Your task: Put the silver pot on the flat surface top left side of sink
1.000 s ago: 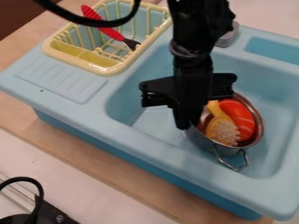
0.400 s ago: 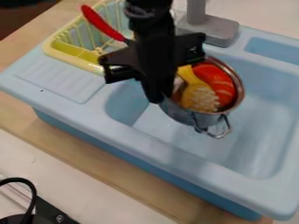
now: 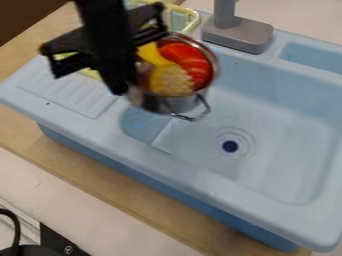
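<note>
Pot (image 3: 179, 103) now up & L vs. earlier, in air over sink's (image 3: 214, 186) L end, gripper (image 3: 119, 90) pinched on its rim. Nearly at flat (image 3: 70, 94); prob. bit more L, then lower.

The camera looks down at a slant from above the front side of the sink (image 3: 200, 175), facing across the basin toward the tap (image 3: 237, 35) at its back. It sits high enough to see down to the drain (image 3: 230, 146), yet low enough to take in the sink's outer front wall. The view is turned askew, so the front rim runs from the left edge down toward the lower right corner. It is near: the sink spans the whole width, with a strip of bench (image 3: 120, 190) before it, and the top edge cuts off the tap and arm (image 3: 103, 20).
</note>
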You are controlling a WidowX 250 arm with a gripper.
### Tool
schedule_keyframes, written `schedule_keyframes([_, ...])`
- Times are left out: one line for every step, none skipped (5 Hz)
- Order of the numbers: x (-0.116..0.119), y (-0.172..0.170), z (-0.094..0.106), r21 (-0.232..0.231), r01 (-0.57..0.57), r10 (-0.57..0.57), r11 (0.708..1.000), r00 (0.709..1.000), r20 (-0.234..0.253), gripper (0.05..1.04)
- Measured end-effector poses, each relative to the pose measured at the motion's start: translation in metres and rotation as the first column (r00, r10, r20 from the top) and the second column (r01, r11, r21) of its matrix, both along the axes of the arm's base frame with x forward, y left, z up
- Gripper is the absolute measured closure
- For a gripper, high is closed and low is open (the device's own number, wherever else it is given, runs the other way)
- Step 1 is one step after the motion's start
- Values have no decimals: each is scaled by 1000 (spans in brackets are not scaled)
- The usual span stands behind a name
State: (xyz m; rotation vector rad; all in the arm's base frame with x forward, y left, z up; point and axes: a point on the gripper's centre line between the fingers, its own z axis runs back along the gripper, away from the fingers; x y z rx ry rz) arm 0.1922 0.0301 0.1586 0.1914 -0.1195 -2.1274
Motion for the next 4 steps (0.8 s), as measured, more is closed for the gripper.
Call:
schedule_keyframes([-19,25,0,2,-94,94,996,996,3,1026])
schedule_keyframes([-31,45,-8,0,-176,176,984,984,-11,1026])
schedule_keyframes([-36,62,-17,-45,-222,222,974,975,-10,1026])
schedule_keyframes([-39,75,-23,-67,-259,260,963,965,8,1026])
